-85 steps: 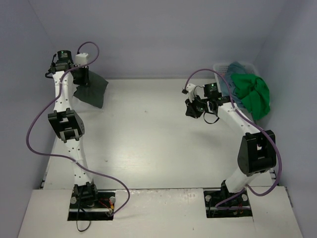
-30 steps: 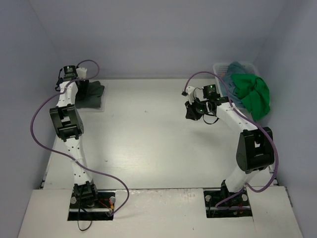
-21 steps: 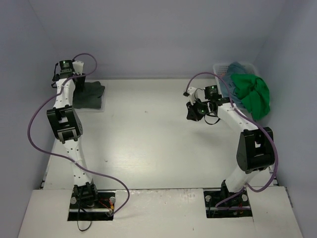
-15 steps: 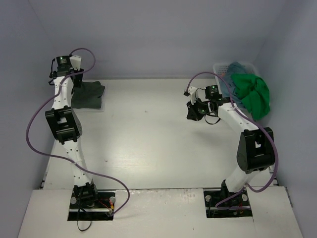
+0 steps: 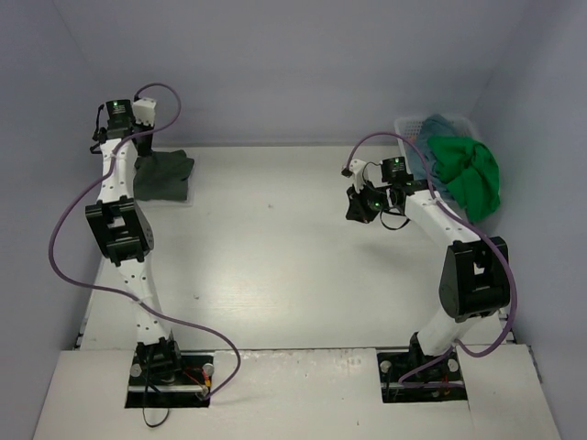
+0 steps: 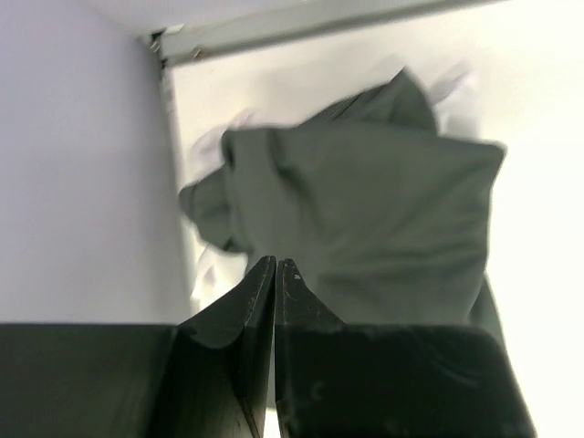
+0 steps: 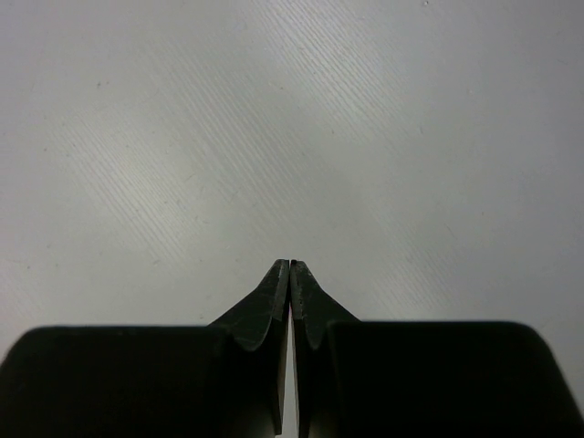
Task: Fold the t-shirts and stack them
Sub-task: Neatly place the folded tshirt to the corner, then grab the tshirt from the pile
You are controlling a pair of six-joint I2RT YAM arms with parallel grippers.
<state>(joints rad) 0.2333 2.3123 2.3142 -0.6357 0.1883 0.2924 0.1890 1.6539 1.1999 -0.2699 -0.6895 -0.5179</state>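
A dark grey-green t-shirt (image 5: 167, 176) lies folded in the table's far left corner. In the left wrist view this shirt (image 6: 365, 210) has white cloth (image 6: 212, 274) peeking out from under its edges. My left gripper (image 5: 144, 156) hangs above the shirt's near-wall side, its jaws (image 6: 276, 263) shut with nothing between them. A bright green t-shirt (image 5: 470, 176) and a teal-blue one (image 5: 440, 128) are heaped in the basket at the far right. My right gripper (image 5: 357, 209) hovers over bare table, shut and empty (image 7: 289, 265).
The white mesh basket (image 5: 408, 125) stands against the right wall at the back. Walls close the table (image 5: 275, 266) in on the left, back and right. Purple cables loop from both arms.
The left gripper laid the dark shirt in the corner, let go, lifted off it and closed. The right arm has barely moved.
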